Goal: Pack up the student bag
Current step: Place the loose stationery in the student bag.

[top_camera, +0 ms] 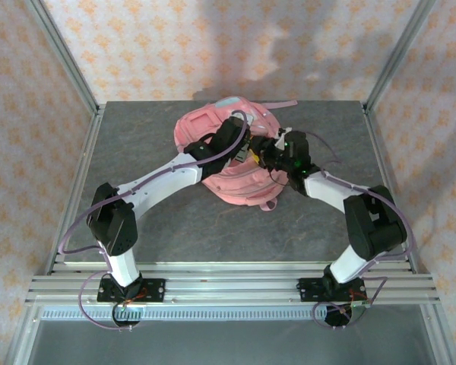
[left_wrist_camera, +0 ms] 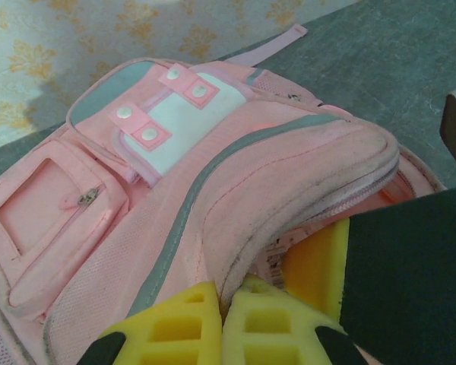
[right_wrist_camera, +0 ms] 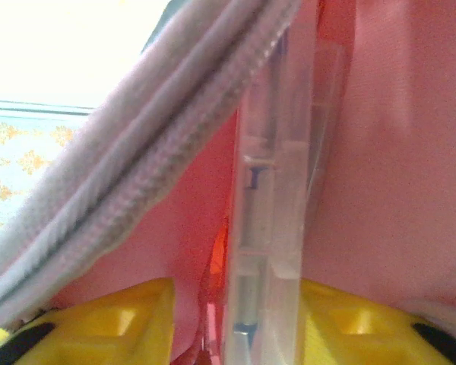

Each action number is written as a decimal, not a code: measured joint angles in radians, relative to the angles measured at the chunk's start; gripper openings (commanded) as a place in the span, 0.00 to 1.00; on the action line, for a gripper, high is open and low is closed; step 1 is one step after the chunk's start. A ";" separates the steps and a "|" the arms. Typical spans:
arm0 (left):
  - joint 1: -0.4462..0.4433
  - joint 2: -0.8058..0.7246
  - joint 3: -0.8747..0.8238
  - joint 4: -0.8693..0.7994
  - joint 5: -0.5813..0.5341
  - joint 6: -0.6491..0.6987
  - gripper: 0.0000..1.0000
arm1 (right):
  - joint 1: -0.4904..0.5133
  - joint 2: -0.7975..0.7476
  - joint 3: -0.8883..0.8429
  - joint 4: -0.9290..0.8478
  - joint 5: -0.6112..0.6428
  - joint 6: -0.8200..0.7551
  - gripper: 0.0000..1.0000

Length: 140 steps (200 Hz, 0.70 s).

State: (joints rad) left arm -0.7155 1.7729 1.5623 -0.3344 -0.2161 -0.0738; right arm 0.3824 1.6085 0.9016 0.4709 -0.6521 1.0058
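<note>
Grey table [top_camera: 152, 220], walled by patterned panels. Student bag [top_camera: 194, 125] lies flat at table centre-back, pink, biggest thing there, front side up, blue-and-white patch [left_wrist_camera: 186, 122] facing up, one strap trailing toward the back edge. Main zip pocket is open on the bag's near-right side.

Left arm [top_camera: 159, 182] reaches in from near-left, right arm [top_camera: 334, 194] from near-right; both meet at the bag's open mouth.

Left fingers [left_wrist_camera: 247, 327], yellow: closed, pinching the bag's zip edge [left_wrist_camera: 319, 205], the fabric rim caught between them and lifted off the lower part of the bag. In the left wrist view a yellow finger of the other arm sits just beside them, under the raised rim.

Right fingers [right_wrist_camera: 129, 315], yellow: inside the pocket mouth, pink lining on both sides, zip rim slanting overhead. They stand apart. A clear flat plastic piece [right_wrist_camera: 277, 190] stands upright between them, against one finger, with a gap to the other; what the piece is, cannot tell.
</note>
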 measured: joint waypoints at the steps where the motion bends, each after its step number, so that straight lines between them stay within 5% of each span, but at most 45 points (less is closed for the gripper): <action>1: 0.000 0.000 0.000 0.000 0.000 -0.001 0.00 | 0.000 0.000 0.000 0.000 0.001 -0.001 0.46; 78: 0.000 0.000 0.000 0.000 0.000 -0.009 0.00 | 0.010 -0.175 -0.115 -0.121 0.071 -0.116 0.20; 140: 0.000 0.000 0.002 -0.011 0.023 -0.035 0.00 | 0.010 -0.036 -0.040 -0.109 0.061 -0.131 0.06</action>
State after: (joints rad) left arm -0.7155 1.7733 1.5642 -0.3450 -0.1932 -0.1085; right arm 0.3923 1.5723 0.8616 0.3622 -0.5915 0.8745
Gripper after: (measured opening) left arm 0.043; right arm 0.064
